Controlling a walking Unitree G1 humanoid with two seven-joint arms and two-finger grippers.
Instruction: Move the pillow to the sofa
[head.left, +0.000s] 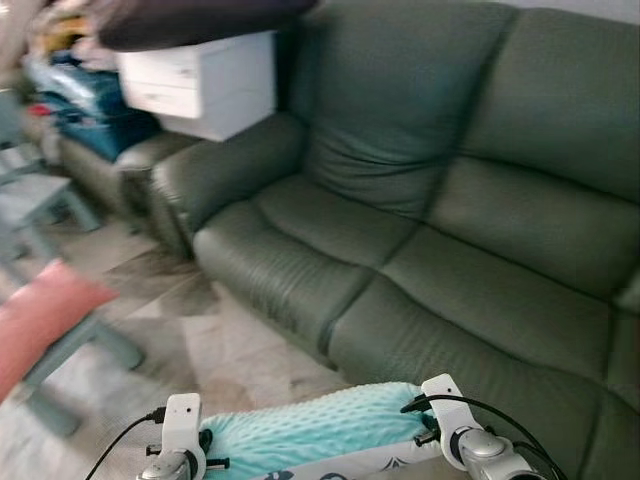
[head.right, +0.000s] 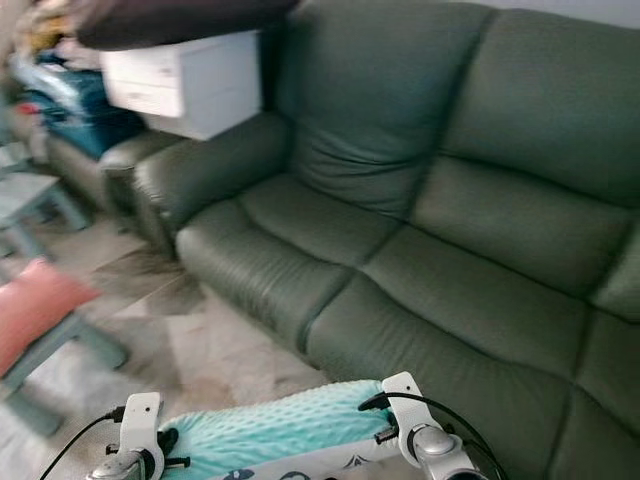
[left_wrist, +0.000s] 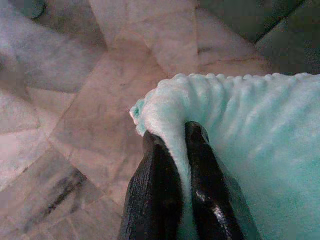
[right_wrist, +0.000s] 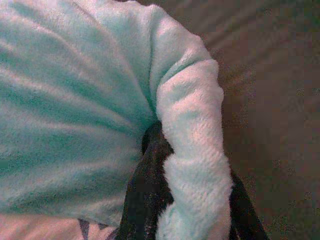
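Observation:
A fluffy mint-green pillow (head.left: 310, 428) hangs between my two arms at the bottom of the eye views, above the floor just before the sofa's front edge. My left gripper (left_wrist: 176, 136) is shut on the pillow's left corner (left_wrist: 240, 125), the fabric pinched between its black fingers (left_wrist: 155, 180). My right gripper (right_wrist: 192, 150) is shut on a thick fold of the pillow's right edge (right_wrist: 192, 115), over the seat cushion. The dark green leather sofa (head.left: 450, 230) stands straight ahead, its seats bare.
A white drawer unit (head.left: 205, 80) rests on the sofa's left armrest, with a dark cloth on top. Further left are a second green seat with piled clothes (head.left: 85, 100) and a grey-blue table (head.left: 40, 200). A pink cushion (head.left: 40, 315) lies on a bench at the left. The floor is marble tile (left_wrist: 100, 100).

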